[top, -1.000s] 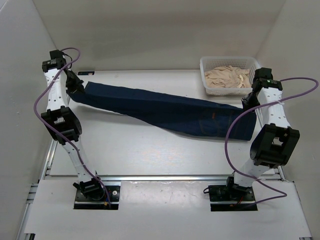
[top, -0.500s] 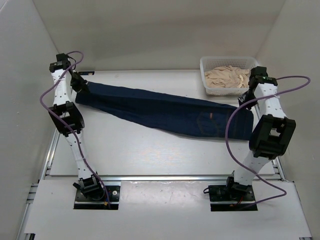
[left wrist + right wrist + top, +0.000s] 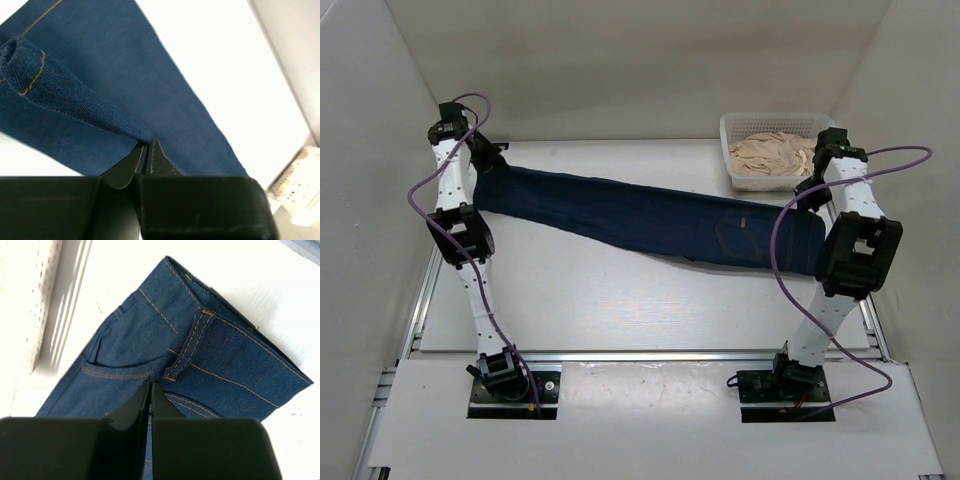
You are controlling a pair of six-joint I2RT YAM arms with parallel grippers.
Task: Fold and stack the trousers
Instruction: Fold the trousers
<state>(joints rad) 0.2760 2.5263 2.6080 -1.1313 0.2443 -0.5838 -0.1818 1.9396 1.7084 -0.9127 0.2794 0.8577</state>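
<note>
— Where are the jeans [image 3: 650,215]?
— Stretched across the table [image 3: 620,300]; left gripper [image 3: 148,148] clamped on the hem, right gripper [image 3: 150,386] on the waist.
— Advice?
— Hold tension, move both ends evenly so the fold lands square.

Left end effector [image 3: 148,145] clamps trousers [image 3: 125,75]; seemingly hem.
</note>
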